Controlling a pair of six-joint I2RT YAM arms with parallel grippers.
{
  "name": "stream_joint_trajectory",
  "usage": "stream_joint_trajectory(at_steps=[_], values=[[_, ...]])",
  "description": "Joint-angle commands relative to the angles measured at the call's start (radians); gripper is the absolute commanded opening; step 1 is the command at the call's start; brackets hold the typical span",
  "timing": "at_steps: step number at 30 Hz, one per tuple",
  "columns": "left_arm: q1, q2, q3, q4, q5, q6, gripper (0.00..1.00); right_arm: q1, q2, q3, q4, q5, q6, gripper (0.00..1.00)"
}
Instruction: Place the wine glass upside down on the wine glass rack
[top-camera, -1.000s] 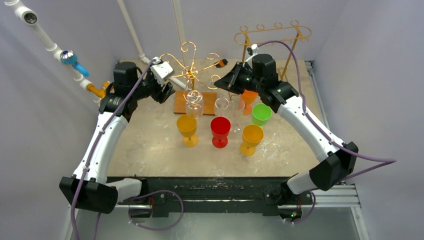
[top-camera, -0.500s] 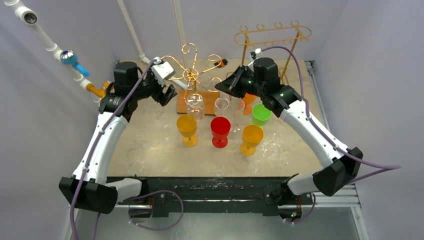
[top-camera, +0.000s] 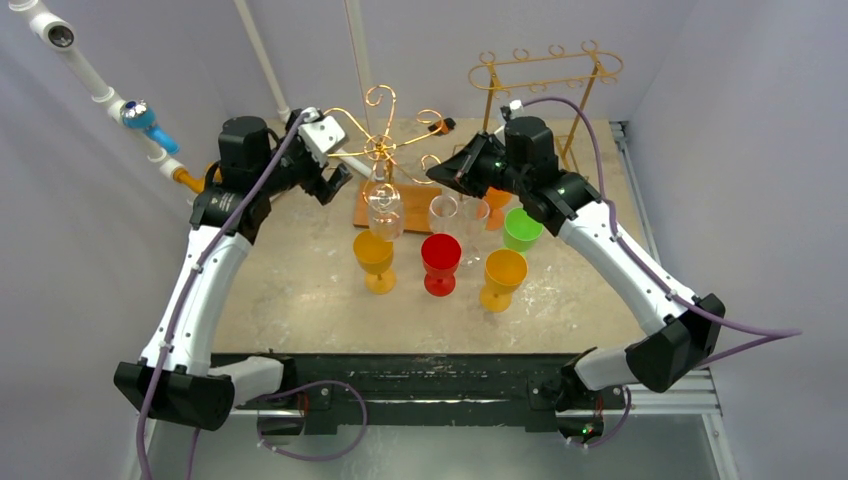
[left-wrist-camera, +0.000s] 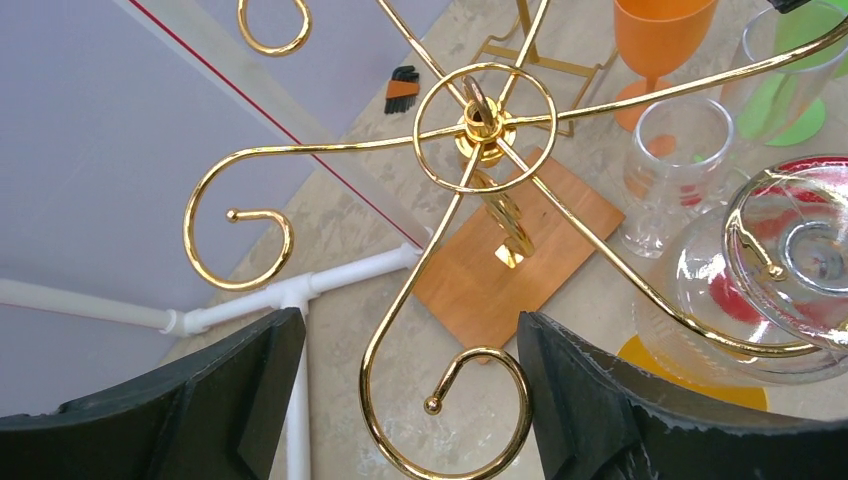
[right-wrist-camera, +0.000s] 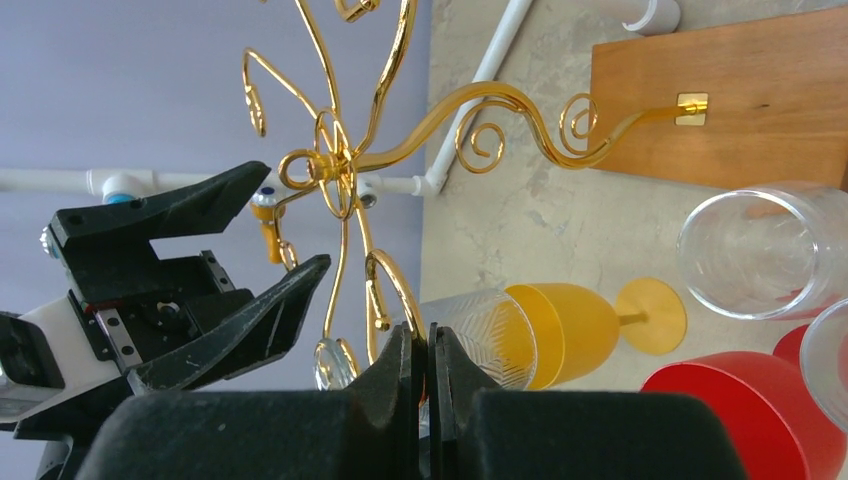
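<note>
The gold wire wine glass rack (top-camera: 378, 150) stands on a wooden base (top-camera: 357, 206) at the back centre. A clear wine glass (top-camera: 384, 208) hangs upside down from one of its arms; it also shows in the left wrist view (left-wrist-camera: 760, 300) with its foot resting on the wire. My left gripper (top-camera: 335, 182) is open and empty just left of the rack, with a curled rack arm (left-wrist-camera: 450, 410) between its fingers. My right gripper (top-camera: 437, 170) is shut on a gold rack arm (right-wrist-camera: 395, 280) on the right side, next to the hanging glass (right-wrist-camera: 480, 330).
Two clear glasses (top-camera: 444, 212) (top-camera: 472, 212) stand upright by the base. Yellow (top-camera: 375, 255), red (top-camera: 441, 258), orange-yellow (top-camera: 503, 275), green (top-camera: 522, 228) and orange (top-camera: 497, 198) goblets stand in front. A second gold rack (top-camera: 545, 75) is at the back right. White pipes (top-camera: 100, 90) run along the left wall.
My right gripper has stayed at the rack's arm. My left arm has risen a little beside the rack. The clear glass hangs from the rack.
</note>
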Motion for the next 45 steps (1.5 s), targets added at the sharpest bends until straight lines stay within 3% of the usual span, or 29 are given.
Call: stream_joint_trajectory(at_steps=[1,4,10,15,24,27,32,37,45], values=[[0.003,-0.027,0.057,0.075,-0.117,0.024,0.84,0.009,-0.044,0.008,0.079,-0.028,-0.003,0.00],[0.003,0.008,0.140,0.003,-0.114,0.015,0.87,0.008,-0.050,0.000,0.089,-0.033,0.008,0.00],[0.002,0.063,0.182,-0.168,-0.049,0.210,0.83,0.008,-0.058,0.002,0.080,-0.001,0.023,0.00],[-0.031,0.012,0.094,-0.067,-0.060,0.307,0.72,0.009,-0.076,-0.019,0.078,-0.007,0.045,0.00],[-0.101,0.090,0.112,-0.050,-0.206,0.375,0.57,0.010,-0.087,-0.027,0.072,-0.016,0.073,0.00],[-0.102,0.078,0.088,0.006,-0.219,0.368,0.45,0.011,-0.083,-0.014,0.058,-0.026,0.067,0.00],[-0.108,0.082,0.101,0.019,-0.235,0.375,0.37,0.010,-0.083,0.009,0.039,-0.047,0.070,0.00],[-0.116,0.081,0.138,-0.012,-0.235,0.380,0.18,0.011,-0.084,-0.004,0.041,-0.076,0.072,0.00],[-0.121,0.090,0.147,0.001,-0.228,0.383,0.12,0.010,-0.109,-0.024,0.033,-0.108,0.070,0.00]])
